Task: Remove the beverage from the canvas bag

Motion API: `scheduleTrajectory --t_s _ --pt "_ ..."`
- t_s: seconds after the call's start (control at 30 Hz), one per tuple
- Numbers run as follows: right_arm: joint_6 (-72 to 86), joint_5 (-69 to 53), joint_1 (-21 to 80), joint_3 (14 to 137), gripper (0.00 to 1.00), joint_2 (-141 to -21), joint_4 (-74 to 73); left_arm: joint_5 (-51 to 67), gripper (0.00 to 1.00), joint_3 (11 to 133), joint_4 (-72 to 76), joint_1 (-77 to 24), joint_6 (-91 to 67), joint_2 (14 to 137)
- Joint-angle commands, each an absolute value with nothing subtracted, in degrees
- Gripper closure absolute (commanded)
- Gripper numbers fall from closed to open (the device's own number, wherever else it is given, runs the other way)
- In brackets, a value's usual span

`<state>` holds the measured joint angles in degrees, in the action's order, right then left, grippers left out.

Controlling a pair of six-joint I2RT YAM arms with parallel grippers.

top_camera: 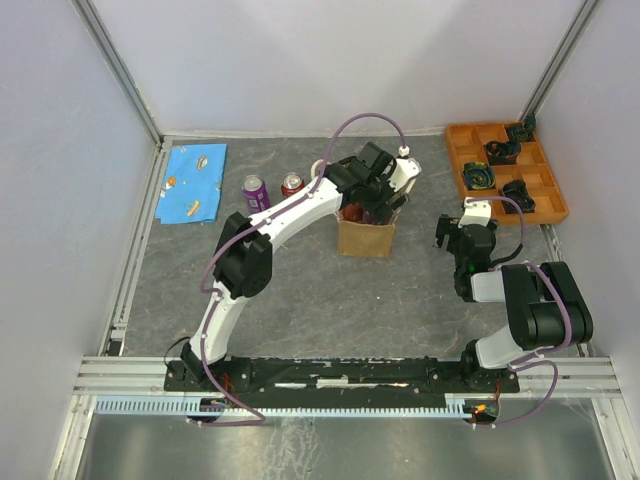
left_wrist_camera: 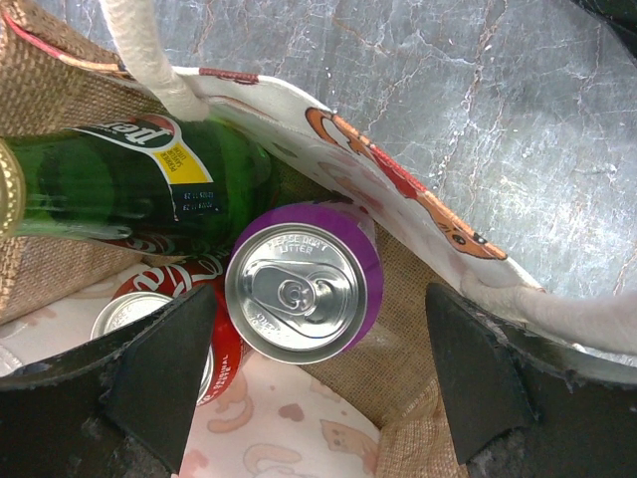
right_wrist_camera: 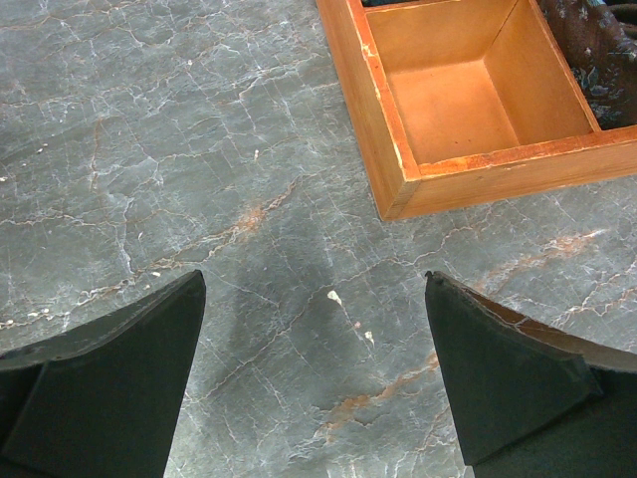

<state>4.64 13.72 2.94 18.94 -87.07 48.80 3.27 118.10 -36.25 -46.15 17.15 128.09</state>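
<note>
- At the near edge of the worktop: both arm bases, bolted side by side.
- A little farther, on the right: right tool, spread wide with nothing between its fingers, hanging over bare grey marbled surface. Just beyond it, a corner of the orange tray.
- At mid-worktop: canvas bag, standing upright with its mouth open to the ceiling and a white rope handle looped across the rim.
- Directly over that mouth: left tool, opened wide and gripping nothing, one finger either side of the purple can. Contact with it impossible to judge.
- Inside the bag: that purple can on end, long axis vertical, silver lid and pull tab facing straight up at the wrist camera.
- Pressed against its side: red can, also on end, largely hidden behind one finger.
- Above both in the wrist view: green bottle, standing upright, gold cap at the left edge of that view.
- Beyond the bag, toward the far left: loose purple can and loose red can, upright, near each other but apart.
- Farther left: blue printed cloth, lying flat.
- In the far right corner: the tray's compartments, several with dark items inside.
</note>
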Motion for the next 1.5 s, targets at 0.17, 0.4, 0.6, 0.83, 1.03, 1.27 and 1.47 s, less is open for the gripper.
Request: scheduleTrajectory --t_s 0.17,0.4,0.6,0.83,1.03,1.27,1.47 --pt "4.56 13.36 2.80 20.48 0.01 -86.55 50.36 6.07 0.09 115.87 -34.34 -46.47 18.81 130.32" --pt "4.56 13.35 2.79 20.48 0.01 -86.51 50.36 7.58 0.09 116.00 -33.60 -46.45 18.77 132.64" --pt "4.57 13.36 2.79 20.47 0.01 -86.50 50.36 7.72 0.11 115.49 -34.09 -46.36 18.66 134.76" --pt "4.54 13.36 2.81 20.48 0.01 -86.57 50.36 6.77 0.47 114.73 -35.24 -46.34 18.42 134.73" --pt "4.57 13.36 2.80 20.47 0.01 -86.48 50.36 6.49 0.97 115.42 -35.21 -46.44 17.84 130.80" --pt "4.52 13.36 2.81 20.48 0.01 -86.57 50.36 6.86 0.97 124.01 -35.65 -46.38 15.63 124.68" --pt "4.56 13.36 2.81 20.48 0.01 -86.52 50.36 4.63 0.97 133.62 -37.52 -46.39 14.30 120.26"
